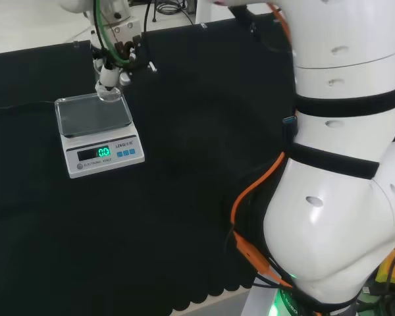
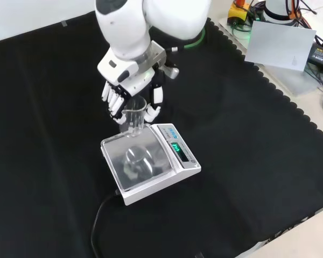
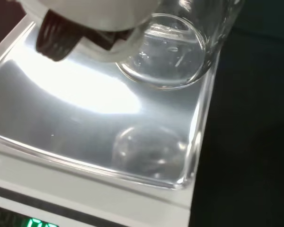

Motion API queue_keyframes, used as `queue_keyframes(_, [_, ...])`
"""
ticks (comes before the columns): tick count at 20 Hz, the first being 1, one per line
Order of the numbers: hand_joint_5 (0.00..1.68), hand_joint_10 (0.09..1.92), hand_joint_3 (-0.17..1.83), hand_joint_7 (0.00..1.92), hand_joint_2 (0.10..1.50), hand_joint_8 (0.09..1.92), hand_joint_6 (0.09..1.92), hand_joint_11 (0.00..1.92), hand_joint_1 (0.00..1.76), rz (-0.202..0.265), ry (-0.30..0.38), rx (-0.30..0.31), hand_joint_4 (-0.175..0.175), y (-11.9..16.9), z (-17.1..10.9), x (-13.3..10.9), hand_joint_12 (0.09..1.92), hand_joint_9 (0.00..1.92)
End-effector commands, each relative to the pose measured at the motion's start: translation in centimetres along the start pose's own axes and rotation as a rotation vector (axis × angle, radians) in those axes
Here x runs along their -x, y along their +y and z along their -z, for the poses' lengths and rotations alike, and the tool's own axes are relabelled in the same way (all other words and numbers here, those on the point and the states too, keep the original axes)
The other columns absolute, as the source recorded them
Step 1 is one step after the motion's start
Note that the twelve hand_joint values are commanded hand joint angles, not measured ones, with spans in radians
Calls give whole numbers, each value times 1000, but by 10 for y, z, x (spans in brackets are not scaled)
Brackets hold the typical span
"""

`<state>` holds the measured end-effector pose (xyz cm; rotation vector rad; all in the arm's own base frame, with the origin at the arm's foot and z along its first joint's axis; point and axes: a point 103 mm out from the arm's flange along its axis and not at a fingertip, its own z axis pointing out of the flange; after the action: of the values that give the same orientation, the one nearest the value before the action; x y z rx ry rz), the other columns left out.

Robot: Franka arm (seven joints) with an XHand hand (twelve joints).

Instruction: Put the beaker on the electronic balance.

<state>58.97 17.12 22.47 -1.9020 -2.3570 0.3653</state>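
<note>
The black-and-white hand (image 2: 130,92) grips an empty clear glass beaker (image 2: 134,120) above the white electronic balance's shiny pan (image 2: 124,167).

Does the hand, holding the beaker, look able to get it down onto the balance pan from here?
Probably yes: the hand holds the beaker over the pan's edge, and the balance pan is bare.

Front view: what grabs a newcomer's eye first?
The black and white hand near the middle, its fingers curled round a clear beaker held over the far edge of the balance's shiny pan. Next is the white electronic balance itself, just below the hand on the black cloth, its green display lit. The arm's big white link looms at the top.
</note>
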Motion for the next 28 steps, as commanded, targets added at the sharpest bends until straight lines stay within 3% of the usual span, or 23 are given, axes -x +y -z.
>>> queue_keyframes(1, [730,805,777,957,593,997,1118,795,1193,33,-21,-49,-110,20,-21,-17,1214,1080])
queue_keyframes(14, [712,801,777,931,589,988,1111,781,1189,50,-27,-79,-107,28,-30,-28,1213,1068])
queue_keyframes(21, [571,686,772,853,546,878,1084,651,1142,54,-27,-96,-80,29,-27,-26,1276,1019])
queue_keyframes(28, [460,721,743,725,533,837,978,530,1108,57,-37,-127,-62,31,-36,-29,1325,862])
